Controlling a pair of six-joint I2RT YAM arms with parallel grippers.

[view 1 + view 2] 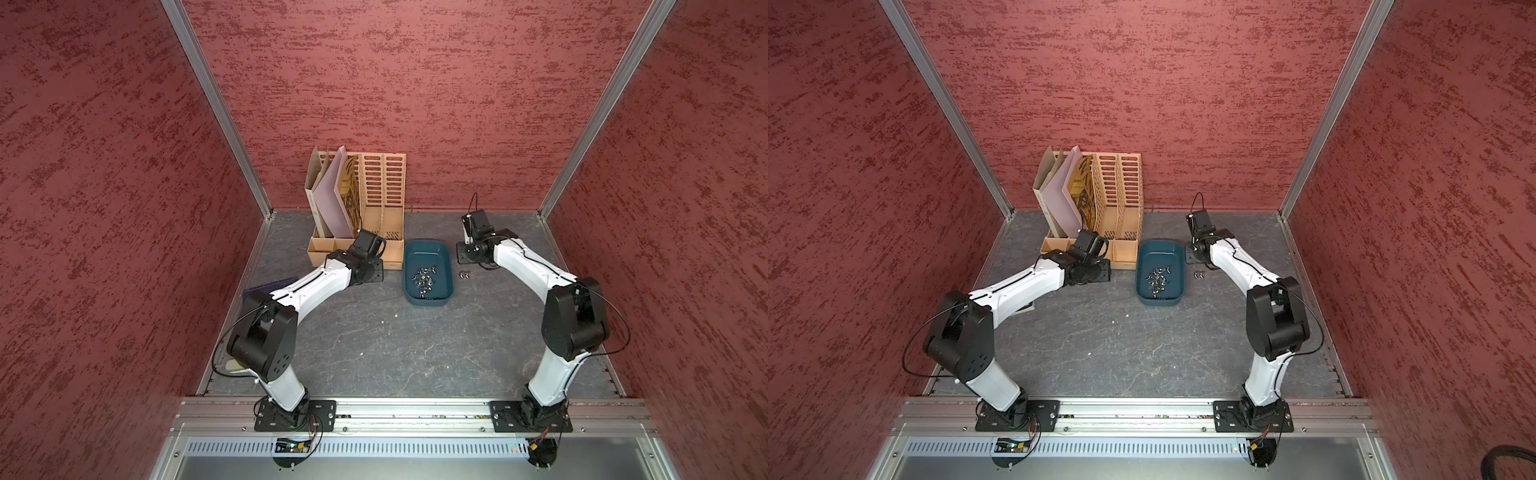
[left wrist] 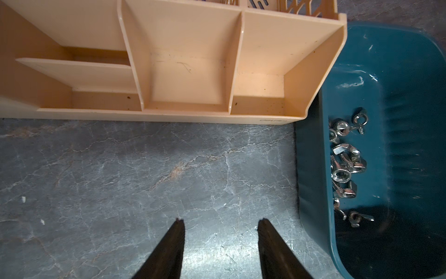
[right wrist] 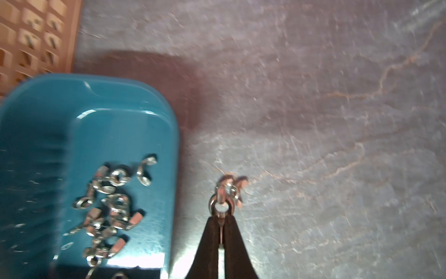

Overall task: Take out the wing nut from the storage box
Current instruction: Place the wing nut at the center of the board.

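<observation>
The storage box (image 1: 428, 254) (image 1: 1160, 254) is a shallow teal tray in the middle of the table, with a loose heap of several silver wing nuts (image 1: 424, 280) (image 3: 111, 212) inside. Just outside its right wall, my right gripper (image 3: 220, 217) is shut on one wing of a wing nut (image 3: 220, 205), well above the table. Two more wing nuts lie on the table beyond it. In both top views the pair (image 1: 464, 274) (image 1: 1199, 274) on the table shows beside the box. My left gripper (image 2: 221, 219) is open over bare table left of the box (image 2: 398, 96), holding nothing.
A tall beige slotted file organiser (image 1: 374, 199) (image 2: 193, 72) with folders stands behind my left wrist, touching the box's far left corner. A dark flat item (image 1: 255, 289) lies under my left forearm. Red walls close in the back and both sides.
</observation>
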